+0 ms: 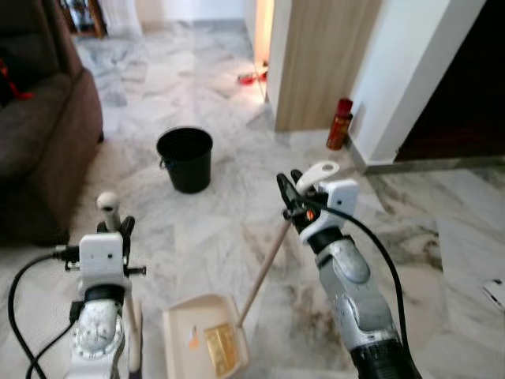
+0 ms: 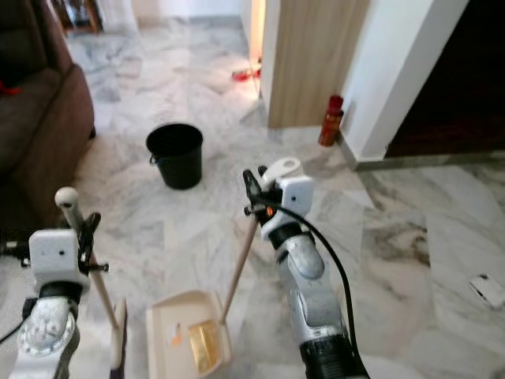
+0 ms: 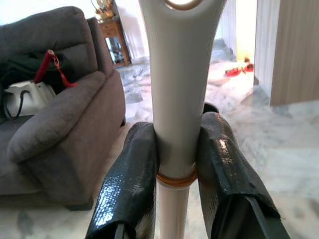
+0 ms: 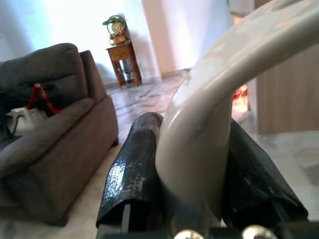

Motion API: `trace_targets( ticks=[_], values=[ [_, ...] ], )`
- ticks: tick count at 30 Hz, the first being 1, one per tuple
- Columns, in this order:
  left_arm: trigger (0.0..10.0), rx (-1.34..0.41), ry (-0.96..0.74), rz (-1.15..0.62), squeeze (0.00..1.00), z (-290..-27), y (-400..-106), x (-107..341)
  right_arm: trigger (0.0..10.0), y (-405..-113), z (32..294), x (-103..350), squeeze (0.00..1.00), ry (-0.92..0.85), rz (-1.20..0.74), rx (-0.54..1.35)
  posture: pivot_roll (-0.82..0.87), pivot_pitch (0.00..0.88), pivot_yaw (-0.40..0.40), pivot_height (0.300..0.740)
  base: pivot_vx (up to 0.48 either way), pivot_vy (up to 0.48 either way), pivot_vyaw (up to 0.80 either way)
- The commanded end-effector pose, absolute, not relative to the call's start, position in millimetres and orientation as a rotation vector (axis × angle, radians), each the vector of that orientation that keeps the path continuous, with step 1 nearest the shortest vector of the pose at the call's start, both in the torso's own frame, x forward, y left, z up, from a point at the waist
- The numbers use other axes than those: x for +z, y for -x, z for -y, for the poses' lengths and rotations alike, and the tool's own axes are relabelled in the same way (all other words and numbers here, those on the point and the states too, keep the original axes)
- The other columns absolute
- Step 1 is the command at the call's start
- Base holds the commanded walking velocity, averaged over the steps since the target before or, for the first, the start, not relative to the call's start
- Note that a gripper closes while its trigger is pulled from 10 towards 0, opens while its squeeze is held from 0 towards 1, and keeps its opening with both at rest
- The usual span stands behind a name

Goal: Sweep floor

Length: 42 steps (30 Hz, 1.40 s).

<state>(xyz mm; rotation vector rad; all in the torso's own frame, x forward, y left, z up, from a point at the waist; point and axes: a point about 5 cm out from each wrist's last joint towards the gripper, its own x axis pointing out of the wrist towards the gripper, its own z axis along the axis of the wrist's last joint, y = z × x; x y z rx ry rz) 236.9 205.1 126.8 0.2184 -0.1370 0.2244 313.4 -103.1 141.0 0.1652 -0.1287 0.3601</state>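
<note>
My left gripper (image 1: 115,227) is shut on the cream top of the broom handle (image 3: 179,99), near my lower left; its black fingers (image 3: 130,185) clamp both sides. The broom's shaft (image 2: 101,290) slants down beside that arm. My right gripper (image 1: 293,198) is shut on the cream grip of the dustpan handle (image 4: 199,139), whose wooden pole (image 1: 264,268) slants down to the cream dustpan (image 1: 183,325) on the marble floor between my arms. A yellowish piece (image 1: 222,348) and a small orange scrap (image 1: 192,341) lie in the pan.
A black bucket (image 1: 185,158) stands on the floor ahead. A brown sofa (image 1: 39,126) fills the left side. A wooden panel (image 1: 323,55), a white pillar (image 1: 410,71) and a red spray can (image 1: 340,123) stand ahead right. A white object (image 1: 495,292) lies far right.
</note>
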Motion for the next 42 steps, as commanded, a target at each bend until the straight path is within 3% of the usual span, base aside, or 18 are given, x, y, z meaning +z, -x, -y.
trace_targets(
  ticks=[1,42],
  values=[
    [10.0,0.24,-0.254,0.191,0.0,-209,-235,139,10.0,-314,94,159,0.0,-0.177,0.201,0.391,0.04,0.062,-0.014,0.74,0.304,0.0,0.0],
    [10.0,0.256,-0.264,0.181,0.0,-210,-236,139,10.0,-311,84,163,0.0,-0.201,0.206,0.45,0.06,0.105,-0.018,0.74,0.351,0.0,0.06]
  ],
)
